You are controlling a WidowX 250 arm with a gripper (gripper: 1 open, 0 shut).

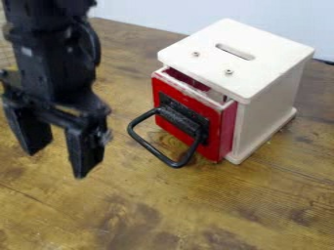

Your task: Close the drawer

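The drawer point(193, 119) has a red front and sticks out slightly from a small pale wooden box point(255, 78). Its large black looped bar handle point(163, 142) lies forward and down onto the table. My black gripper point(55, 149) hangs to the left of the handle, fingers pointing down and spread apart with nothing between them. The right finger point(88, 148) is a short gap away from the handle loop and not touching it.
The box has a slotted top point(239, 49) and stands on a worn wooden table point(235, 210). A pale wall runs behind the table's far edge.
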